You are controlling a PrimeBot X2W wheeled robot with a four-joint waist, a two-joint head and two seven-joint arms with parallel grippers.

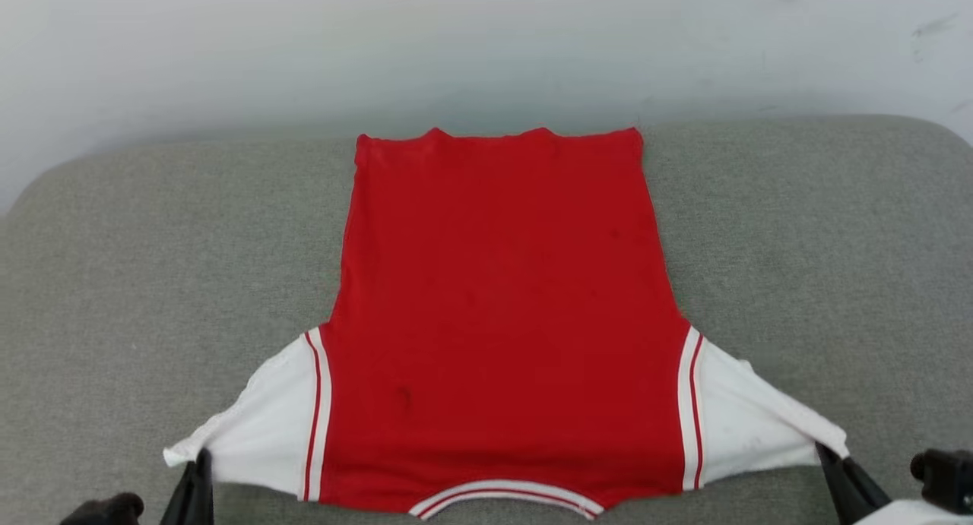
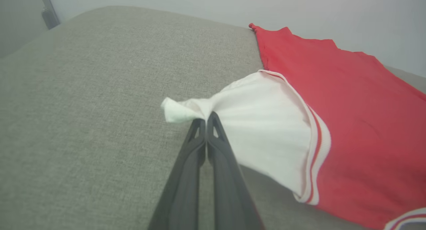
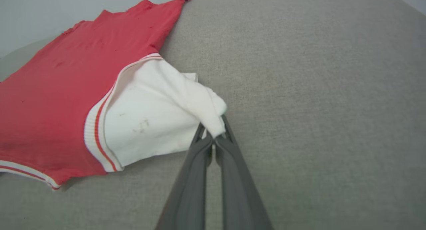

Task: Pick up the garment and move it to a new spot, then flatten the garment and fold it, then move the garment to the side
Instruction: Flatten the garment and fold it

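The garment [image 1: 502,312], a red jersey with white short sleeves and red-white striped trim, lies spread flat on the grey cushion, plain back up, collar nearest me and hem at the far edge. My left gripper [image 1: 199,458] is shut on the tip of the left white sleeve [image 2: 259,123], pulling it outward; in the left wrist view the left gripper [image 2: 205,118] pinches the bunched cloth. My right gripper [image 1: 825,450] is shut on the right white sleeve [image 3: 156,123]; the right wrist view shows the right gripper [image 3: 216,131] clamping its folded corner.
The grey fabric cushion [image 1: 821,267] has bare room on both sides of the jersey. Its rounded far edge meets a pale wall [image 1: 486,46]. A dark post [image 2: 48,10] stands past the cushion's far corner in the left wrist view.
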